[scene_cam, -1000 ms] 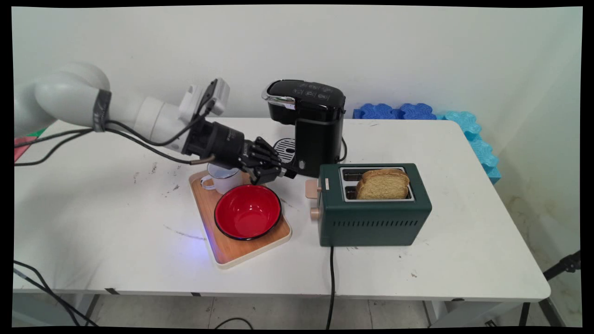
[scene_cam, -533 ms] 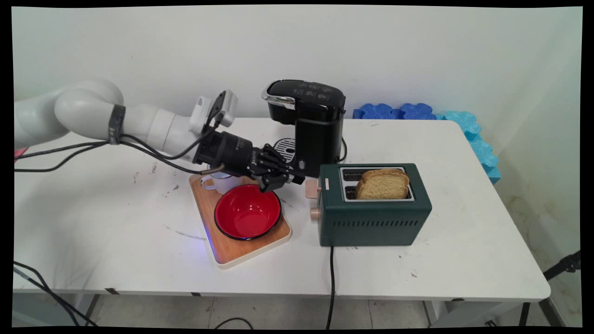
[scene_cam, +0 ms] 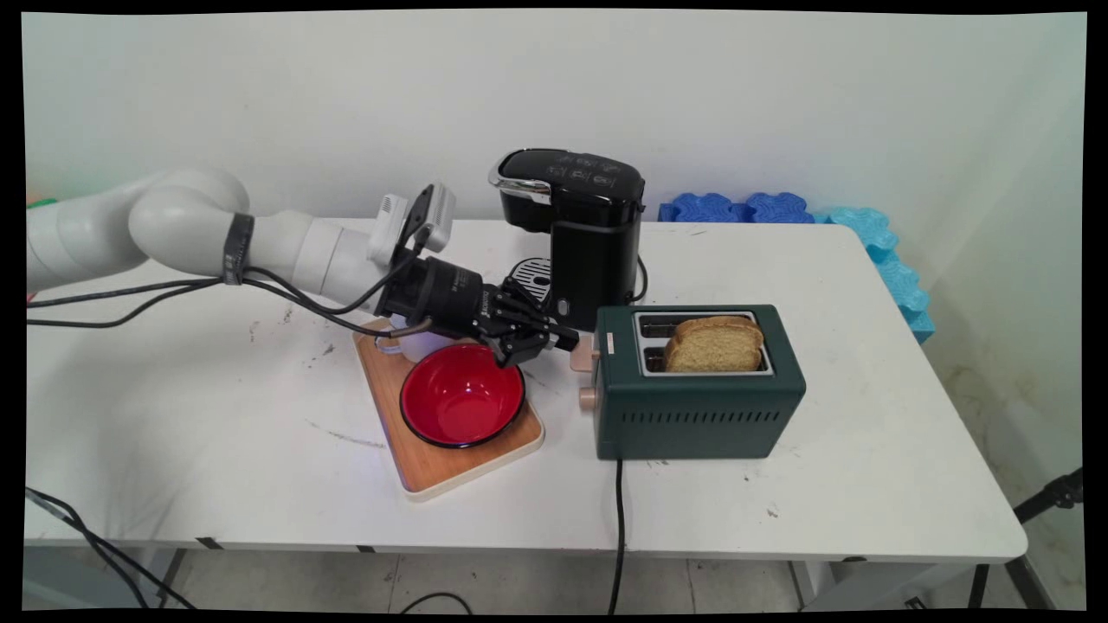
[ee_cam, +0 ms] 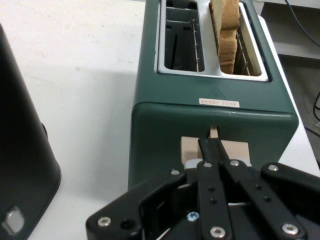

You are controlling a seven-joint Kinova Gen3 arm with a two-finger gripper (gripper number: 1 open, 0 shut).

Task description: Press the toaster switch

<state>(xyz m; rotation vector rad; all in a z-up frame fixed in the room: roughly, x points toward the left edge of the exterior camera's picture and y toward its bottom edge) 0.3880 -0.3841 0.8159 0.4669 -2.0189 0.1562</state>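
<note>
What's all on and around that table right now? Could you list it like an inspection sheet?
Surface: white table, scuffed at its left.
Things: green toaster, bread slice in its near slot; tan lever on its end.
Clutter: red bowl and white mug on wooden tray; black coffee machine.
End effector: fingers together, tips at the lever.
Cables: toaster cord over the front edge; black cables along the arm.
Surroundings: blue foam pieces by the wall.
</note>
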